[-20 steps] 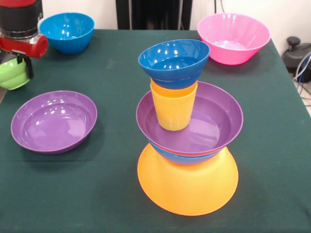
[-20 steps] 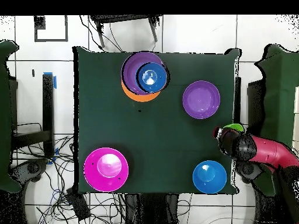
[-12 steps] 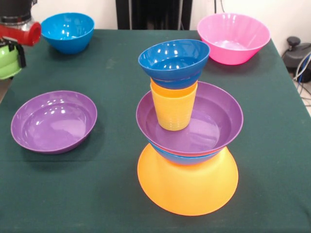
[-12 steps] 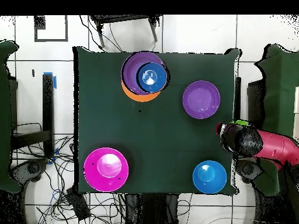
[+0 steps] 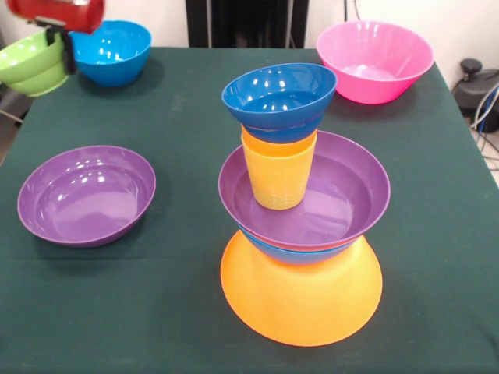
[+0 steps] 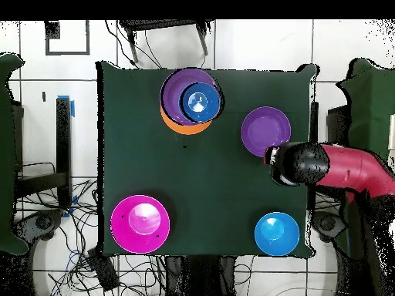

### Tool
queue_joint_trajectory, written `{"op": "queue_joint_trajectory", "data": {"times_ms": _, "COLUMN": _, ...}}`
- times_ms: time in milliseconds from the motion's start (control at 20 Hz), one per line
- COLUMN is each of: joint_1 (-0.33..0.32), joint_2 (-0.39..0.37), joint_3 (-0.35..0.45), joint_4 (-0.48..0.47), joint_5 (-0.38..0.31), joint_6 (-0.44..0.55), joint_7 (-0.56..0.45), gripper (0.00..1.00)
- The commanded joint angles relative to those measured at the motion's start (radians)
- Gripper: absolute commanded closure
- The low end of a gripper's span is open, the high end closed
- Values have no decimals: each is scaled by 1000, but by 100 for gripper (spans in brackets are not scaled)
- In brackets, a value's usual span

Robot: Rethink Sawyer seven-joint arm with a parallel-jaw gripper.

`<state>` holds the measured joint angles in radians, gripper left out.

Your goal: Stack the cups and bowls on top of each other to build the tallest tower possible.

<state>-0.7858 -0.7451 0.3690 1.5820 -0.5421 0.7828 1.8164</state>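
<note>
The tower stands at the table's front centre. An upside-down yellow-orange bowl (image 5: 302,300) is its base. On that rest a blue bowl (image 5: 300,254), a wide purple bowl (image 5: 351,195), an orange-yellow cup (image 5: 278,175) and a dark blue bowl (image 5: 278,95) on top. From above the tower (image 6: 193,100) shows as nested rings. My gripper (image 5: 61,48) hangs at the top left, shut on the rim of a small green bowl (image 5: 30,64) held in the air beside the table's left edge. In the overhead view the arm's head (image 6: 293,163) hides the green bowl.
A loose purple bowl (image 5: 86,195) (image 6: 266,131) lies at the left, just below the held bowl's path. A bright blue bowl (image 5: 113,48) (image 6: 277,233) sits at the far left corner and a large pink bowl (image 5: 374,58) (image 6: 140,223) at the far right.
The gripper has risen with the green bowl and swung in from beyond the table's edge toward the table, now beside the loose purple bowl, high above the table. The tower and other bowls have not moved.
</note>
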Motion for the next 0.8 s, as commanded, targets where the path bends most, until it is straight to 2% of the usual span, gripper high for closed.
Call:
{"op": "queue_joint_trajectory", "data": {"times_ms": 50, "joint_1": 146, "joint_2": -54, "joint_3": 37, "joint_4": 7, "joint_5": 65, "joint_6": 77, "joint_7": 52, "gripper": 100}}
{"op": "queue_joint_trajectory", "data": {"times_ms": 250, "joint_1": 213, "joint_2": -49, "joint_3": 9, "joint_4": -37, "joint_5": 49, "joint_6": 64, "joint_7": 60, "gripper": 100}}
{"op": "queue_joint_trajectory", "data": {"times_ms": 450, "joint_1": 280, "joint_2": -62, "joint_3": -44, "joint_4": -100, "joint_5": 15, "joint_6": 133, "joint_7": 73, "gripper": 100}}
{"op": "queue_joint_trajectory", "data": {"times_ms": 700, "joint_1": 314, "joint_2": -116, "joint_3": -88, "joint_4": -139, "joint_5": -15, "joint_6": 176, "joint_7": 42, "gripper": 100}}
{"op": "queue_joint_trajectory", "data": {"times_ms": 800, "joint_1": 310, "joint_2": -117, "joint_3": -84, "joint_4": -158, "joint_5": 3, "joint_6": 194, "joint_7": 21, "gripper": 100}}
